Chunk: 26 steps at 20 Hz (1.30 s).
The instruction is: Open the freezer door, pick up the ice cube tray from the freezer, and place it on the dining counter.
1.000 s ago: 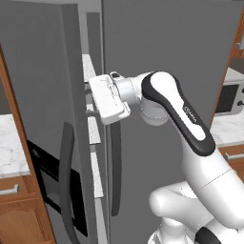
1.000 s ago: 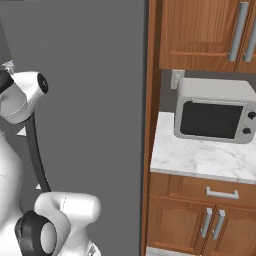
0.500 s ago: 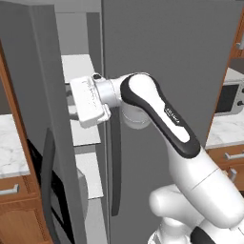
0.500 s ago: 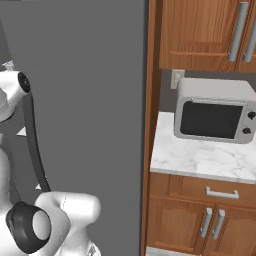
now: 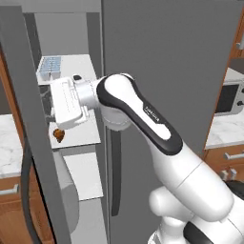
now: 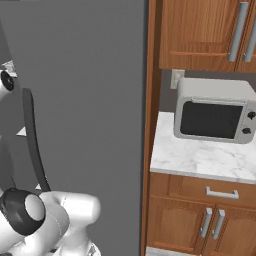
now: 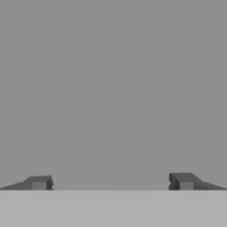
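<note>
Pincer (image 7: 111, 181) wide, empty | ice cube tray (image 5: 49, 67) on freezer (image 5: 76, 66) shelf

A home kitchen: a tall grey side-by-side fridge (image 6: 90, 100) fills the left of the right base view, with a microwave (image 6: 215, 117) on a marble counter (image 6: 200, 160) between wooden cabinets (image 6: 200, 220) at right.

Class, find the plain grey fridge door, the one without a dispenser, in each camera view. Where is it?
Left base view: the plain grey door spans the upper centre and right, behind the arm.
Right base view: the door covers the left half.
Hand view: flat grey ahead; cannot tell which surface.
Shared landmark: the microwave.
</note>
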Available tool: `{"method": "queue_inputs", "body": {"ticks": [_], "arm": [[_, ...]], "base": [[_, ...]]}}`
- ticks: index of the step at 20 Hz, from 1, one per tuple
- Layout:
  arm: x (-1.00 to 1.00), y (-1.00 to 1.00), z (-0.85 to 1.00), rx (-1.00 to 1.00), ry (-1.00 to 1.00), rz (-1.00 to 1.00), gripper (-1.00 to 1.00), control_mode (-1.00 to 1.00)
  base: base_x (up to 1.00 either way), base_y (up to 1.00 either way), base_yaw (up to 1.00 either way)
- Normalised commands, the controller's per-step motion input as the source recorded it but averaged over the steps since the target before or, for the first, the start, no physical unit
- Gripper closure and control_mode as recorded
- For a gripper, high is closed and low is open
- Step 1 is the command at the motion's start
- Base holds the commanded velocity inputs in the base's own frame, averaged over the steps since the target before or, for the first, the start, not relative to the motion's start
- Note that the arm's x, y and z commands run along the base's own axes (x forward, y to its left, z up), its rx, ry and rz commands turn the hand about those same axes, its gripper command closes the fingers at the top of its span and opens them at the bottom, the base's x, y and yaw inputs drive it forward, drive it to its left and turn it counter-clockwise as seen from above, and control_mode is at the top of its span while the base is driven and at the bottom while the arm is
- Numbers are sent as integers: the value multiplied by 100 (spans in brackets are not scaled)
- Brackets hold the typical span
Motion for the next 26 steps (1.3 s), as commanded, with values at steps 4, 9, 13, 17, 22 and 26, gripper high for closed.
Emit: {"method": "queue_inputs", "body": {"ticks": [4,9,13,17,22,26], "arm": [[0,55,0,0,0,0,-100,-100],[0,46,0,0,0,0,-100,-100],[0,40,0,0,0,0,-100,-100],[-1,42,0,0,0,0,-100,-100],[-11,8,2,0,0,0,-100,-100],[-24,-38,11,0,0,-1,-100,-100]], "base": [[0,0,0],[0,0,0],[0,0,0],[0,0,0],[0,0,0],[0,0,0]]}}
